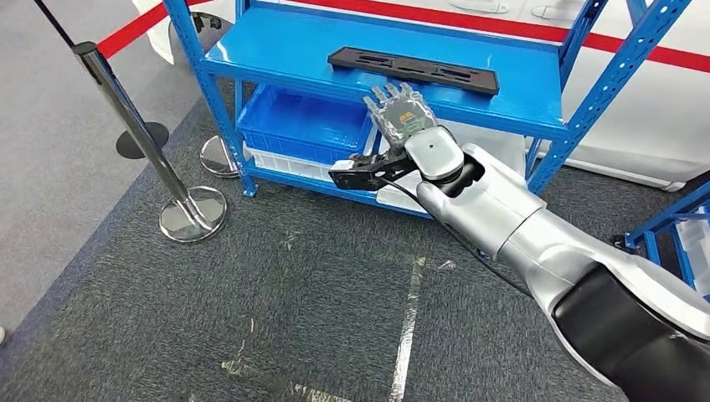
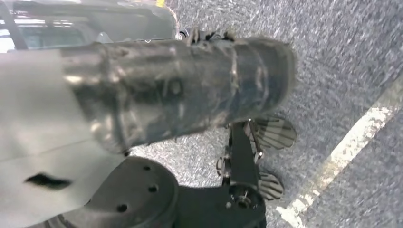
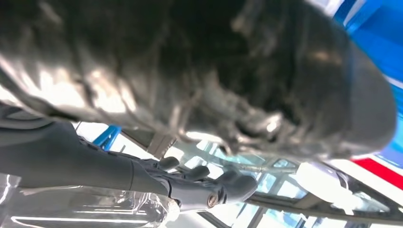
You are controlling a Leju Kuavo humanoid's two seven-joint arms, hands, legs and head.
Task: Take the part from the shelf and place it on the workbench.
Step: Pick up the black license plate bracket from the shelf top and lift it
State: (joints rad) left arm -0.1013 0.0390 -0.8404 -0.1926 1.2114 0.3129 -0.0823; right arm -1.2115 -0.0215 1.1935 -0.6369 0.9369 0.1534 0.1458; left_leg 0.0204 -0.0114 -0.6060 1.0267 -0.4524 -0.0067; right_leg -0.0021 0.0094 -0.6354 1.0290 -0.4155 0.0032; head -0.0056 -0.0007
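From the head view, the right arm enters at about 4 o'clock and stretches diagonally up toward 11 o'clock, ending at the front edge of the blue shelf. The right hand is raised with its back to the camera, fingers extended, slightly apart and pointing up toward 12 o'clock; it grasps nothing, and a clear wrap covers it. A black camera bracket juts from the wrist toward 9 o'clock. The part, a long flat black piece with slots cut through it, lies on the shelf's top deck, just past the fingertips at 12 o'clock from the hand, with blue deck visible between them, so they are apart. Its long axis runs nearly across the picture, from 10 o'clock to 4 o'clock, the end toward 3 o'clock sitting a little nearer the robot. On the lower deck, at 9 o'clock from the hand, sits a blue bin. A chrome stanchion leans over the grey carpet at 9 o'clock of the scene, its round base on the carpet. In the right wrist view, the wrapped right hand looms blurred and dark, with grey fingers extended and clear of any object. In the left wrist view, the left hand is a blurred wrapped mass over speckled carpet with a pale stripe; whether it is released or clenched cannot be told.
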